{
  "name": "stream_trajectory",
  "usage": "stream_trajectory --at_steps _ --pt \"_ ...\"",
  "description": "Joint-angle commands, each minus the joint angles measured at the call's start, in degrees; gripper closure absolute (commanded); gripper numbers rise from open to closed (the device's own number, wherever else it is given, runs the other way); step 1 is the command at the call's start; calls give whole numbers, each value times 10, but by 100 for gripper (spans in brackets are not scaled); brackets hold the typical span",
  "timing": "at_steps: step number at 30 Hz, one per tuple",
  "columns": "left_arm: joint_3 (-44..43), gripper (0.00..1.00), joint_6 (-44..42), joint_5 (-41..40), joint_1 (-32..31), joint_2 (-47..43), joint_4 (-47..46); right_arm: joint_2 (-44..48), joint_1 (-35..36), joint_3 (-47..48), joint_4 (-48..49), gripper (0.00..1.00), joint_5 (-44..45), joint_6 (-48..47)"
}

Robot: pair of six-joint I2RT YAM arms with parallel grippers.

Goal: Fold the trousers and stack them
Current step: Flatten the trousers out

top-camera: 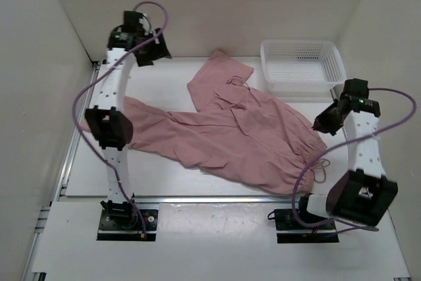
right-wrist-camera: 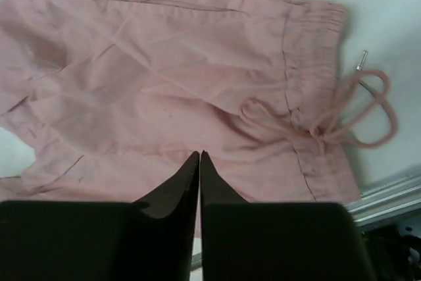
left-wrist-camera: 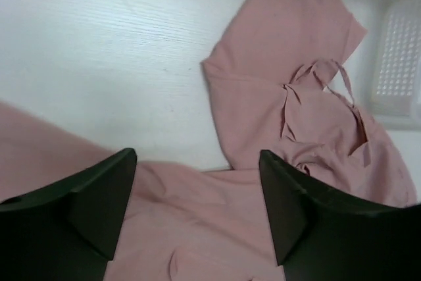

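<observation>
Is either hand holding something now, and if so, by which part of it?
Nothing is held. The left hand is open above the trousers; the right hand is shut, with no fabric in it.

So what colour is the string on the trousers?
The string is dusty pink like the trousers, with a silvery tip. Best in the right wrist view.

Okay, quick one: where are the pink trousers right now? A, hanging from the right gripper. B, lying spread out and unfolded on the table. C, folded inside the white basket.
B: the trousers lie spread and wrinkled on the table, beside the basket rather than in it, and the right gripper is shut with no cloth in it.
</observation>
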State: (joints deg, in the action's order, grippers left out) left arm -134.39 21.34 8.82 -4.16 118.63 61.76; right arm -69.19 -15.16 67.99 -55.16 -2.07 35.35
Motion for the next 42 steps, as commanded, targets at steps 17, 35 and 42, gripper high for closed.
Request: stream_trajectory --at_steps 17,35,42 --pt "-124 0 19 11 -109 276 -18 -334 6 74 141 24 -25 38" --pt "-141 90 72 148 -125 342 -69 -372 27 52 153 95 44 17" --pt "43 90 72 4 -94 149 -75 -316 27 28 147 100 73 -8"
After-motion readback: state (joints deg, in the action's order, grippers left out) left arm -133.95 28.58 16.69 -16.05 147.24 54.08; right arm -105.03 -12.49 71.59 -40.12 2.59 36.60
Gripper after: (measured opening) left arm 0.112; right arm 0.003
